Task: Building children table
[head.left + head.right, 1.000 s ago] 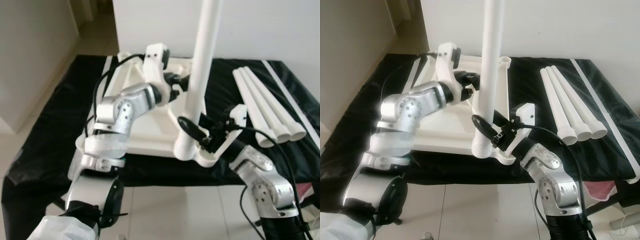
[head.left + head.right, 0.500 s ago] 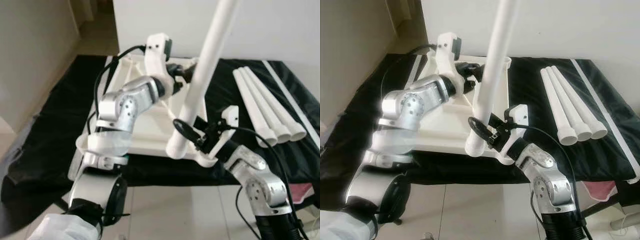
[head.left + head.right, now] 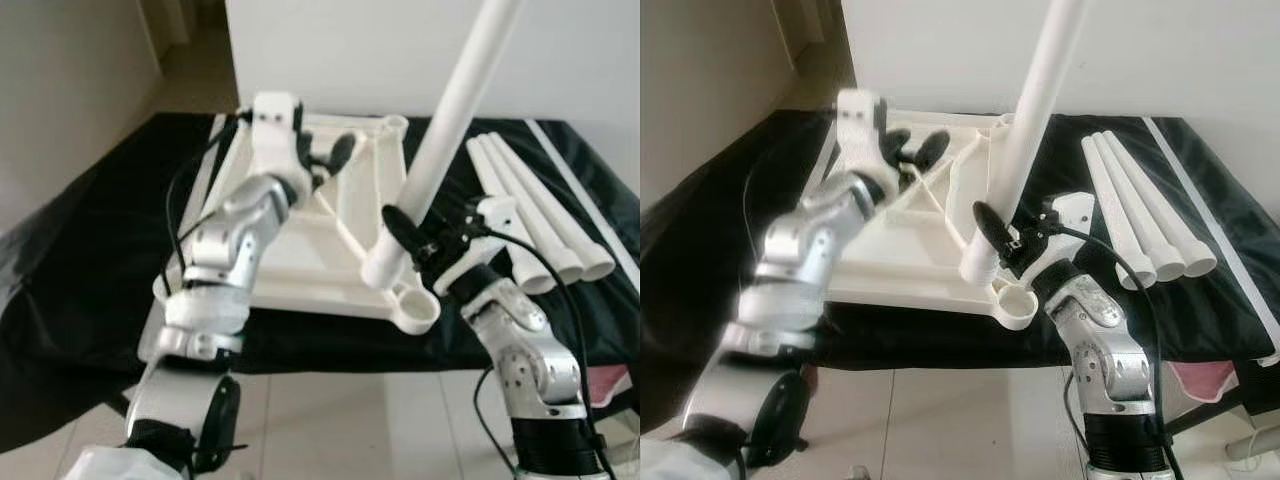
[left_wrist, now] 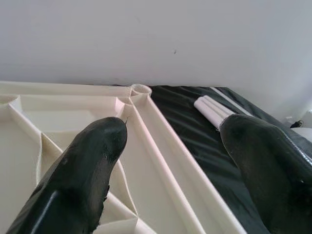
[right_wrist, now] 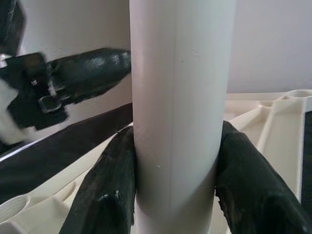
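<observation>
Fingers of our right gripper (image 3: pixel 412 240) clamp the white leg (image 3: pixel 440 150), tilted, its foot just above the near corner socket (image 3: pixel 417 311) of the upturned tabletop (image 3: pixel 300 270). Left gripper (image 3: pixel 325 160) spread, empty, over the tabletop. Leg-fitting step; next we should upright it and seat it.

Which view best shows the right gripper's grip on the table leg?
The right wrist view: both fingers press the table leg. The eye views show the right gripper near its lower end.
</observation>
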Motion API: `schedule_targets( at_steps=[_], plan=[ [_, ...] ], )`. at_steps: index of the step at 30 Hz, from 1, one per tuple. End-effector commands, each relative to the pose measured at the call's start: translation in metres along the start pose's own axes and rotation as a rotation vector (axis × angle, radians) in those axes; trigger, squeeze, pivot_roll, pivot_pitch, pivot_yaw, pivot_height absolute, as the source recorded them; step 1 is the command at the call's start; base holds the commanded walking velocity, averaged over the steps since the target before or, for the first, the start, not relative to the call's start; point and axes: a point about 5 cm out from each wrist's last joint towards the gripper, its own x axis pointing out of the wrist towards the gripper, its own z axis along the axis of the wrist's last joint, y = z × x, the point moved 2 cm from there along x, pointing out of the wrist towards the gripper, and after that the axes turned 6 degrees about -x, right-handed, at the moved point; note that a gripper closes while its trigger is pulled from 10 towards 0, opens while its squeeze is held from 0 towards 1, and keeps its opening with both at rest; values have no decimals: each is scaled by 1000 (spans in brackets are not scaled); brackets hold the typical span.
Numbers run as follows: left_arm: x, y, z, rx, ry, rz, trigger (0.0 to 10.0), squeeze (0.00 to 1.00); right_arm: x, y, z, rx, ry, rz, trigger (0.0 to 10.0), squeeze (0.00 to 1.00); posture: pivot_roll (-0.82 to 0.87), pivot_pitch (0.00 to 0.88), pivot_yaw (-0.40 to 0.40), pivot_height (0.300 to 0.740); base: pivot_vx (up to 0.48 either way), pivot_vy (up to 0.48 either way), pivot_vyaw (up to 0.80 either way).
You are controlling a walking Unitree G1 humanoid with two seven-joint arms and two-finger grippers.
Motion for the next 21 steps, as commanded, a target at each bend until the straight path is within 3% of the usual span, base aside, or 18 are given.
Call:
schedule_targets(
  at_steps=[1,6,9,13,15,18,19,21],
  plan=[
    [-7,-10,-2,52,-61,-55,10000,0,-1,-2,7,-63,-43,-74,10000,0,-54,17,7,740,0,0,0],
    [-23,-28,-10,74,-113,-197,10000,0,-4,-3,7,-111,-56,-160,10000,0,-58,34,8,740,0,0,0],
    [-28,-33,-13,75,-113,-230,10000,0,-5,-4,8,-127,-59,-175,10000,0,-57,36,8,740,0,0,0],
    [-42,-38,-33,114,-70,-296,10000,0,-11,-2,6,-177,-66,-204,10000,0,-61,49,12,740,0,0,0],
    [-56,-43,-46,126,-43,-373,10000,0,-18,1,4,-180,-67,-205,10000,0,-60,57,9,740,0,0,0],
    [-62,-45,-48,112,-40,-407,10000,0,-20,3,3,-180,-67,-200,10000,0,-60,61,10,740,0,0,0],
    [-75,-51,-55,100,-2,-496,10000,0,-26,8,4,-171,-77,-190,10000,0,-60,68,11,740,0,0,0],
    [-86,-55,-59,85,23,-552,10000,0,-30,12,3,-169,-82,-187,10000,0,-60,76,14,740,0,0,0]
  ],
)
